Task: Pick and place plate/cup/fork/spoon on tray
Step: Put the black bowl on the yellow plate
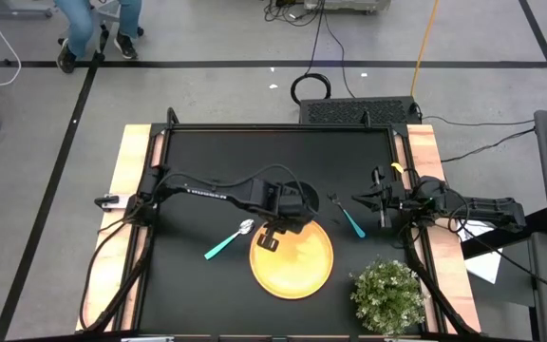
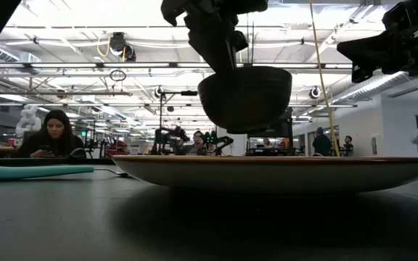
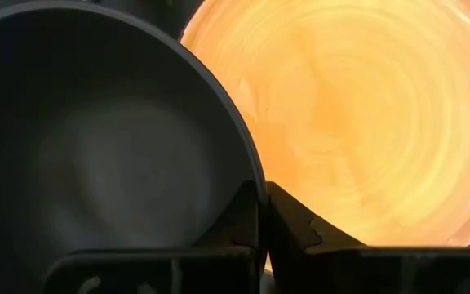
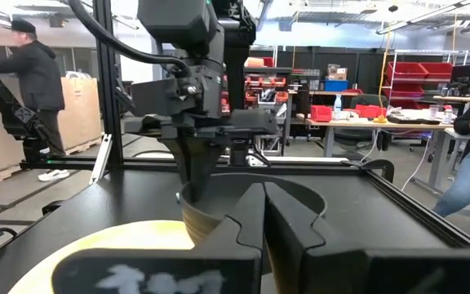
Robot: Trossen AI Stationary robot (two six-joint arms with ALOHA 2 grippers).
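- High view: the tray [image 1: 297, 266], a flat round yellow dish, lies on the black table [image 1: 207, 171] just under the left gripper's [image 1: 272, 237] fingers.
- The cup [image 2: 245, 98] hangs clear above the tray's rim, the left fingers [image 3: 288, 220] clamped on its wall.
- The spoon [image 1: 226, 241] lies beside the tray, near the left fingers.
- The fork [image 1: 347, 218] lies just beside the right gripper [image 1: 367, 199], whose fingers [image 4: 247, 220] are pressed together on nothing.

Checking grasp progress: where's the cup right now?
The cup hangs in the left gripper, lifted clear above the tray near its far-left rim in the high view, spoon to its left.
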